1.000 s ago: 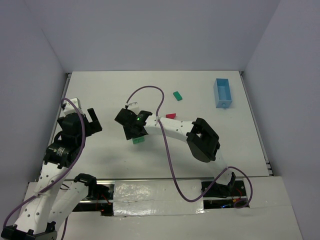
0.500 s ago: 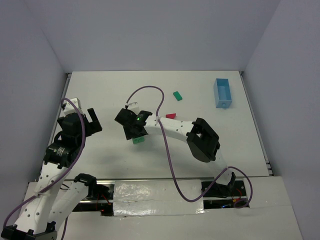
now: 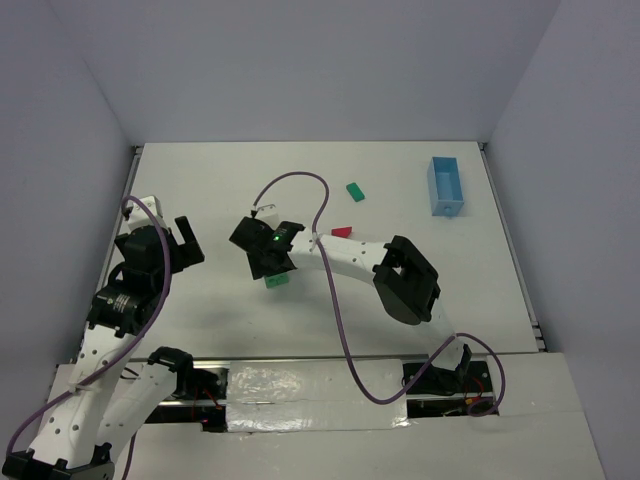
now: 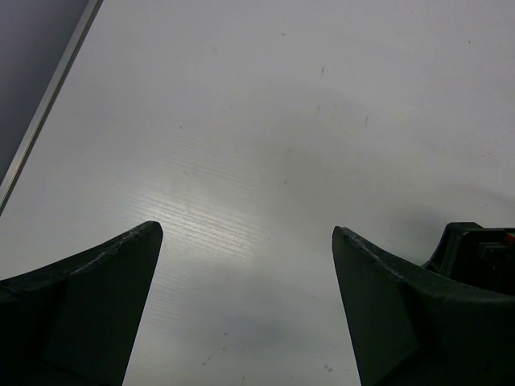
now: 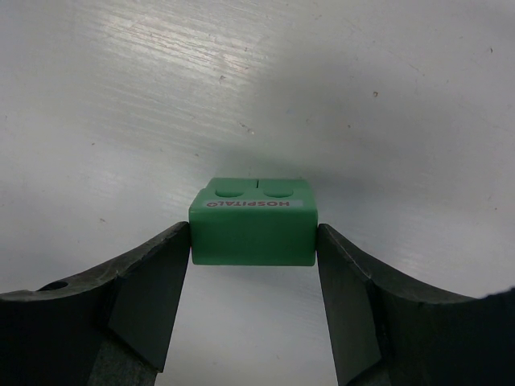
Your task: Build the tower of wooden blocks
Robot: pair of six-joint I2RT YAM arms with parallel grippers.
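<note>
My right gripper (image 5: 253,237) is shut on a green notched block (image 5: 252,229) with a "HOSPITAL" label, its fingertips pressed against the block's two sides, low over the table. In the top view this block (image 3: 277,281) peeks out below the right gripper (image 3: 270,262) at the table's middle left. A second green block (image 3: 354,190) lies further back, and a red triangular piece (image 3: 342,232) lies beside the right arm. My left gripper (image 4: 248,233) is open and empty over bare table; in the top view it (image 3: 186,240) is at the left.
A light blue plastic box (image 3: 446,186) stands at the back right. The right arm's purple cable (image 3: 300,180) loops over the table's middle. The table's left edge (image 4: 44,108) shows in the left wrist view.
</note>
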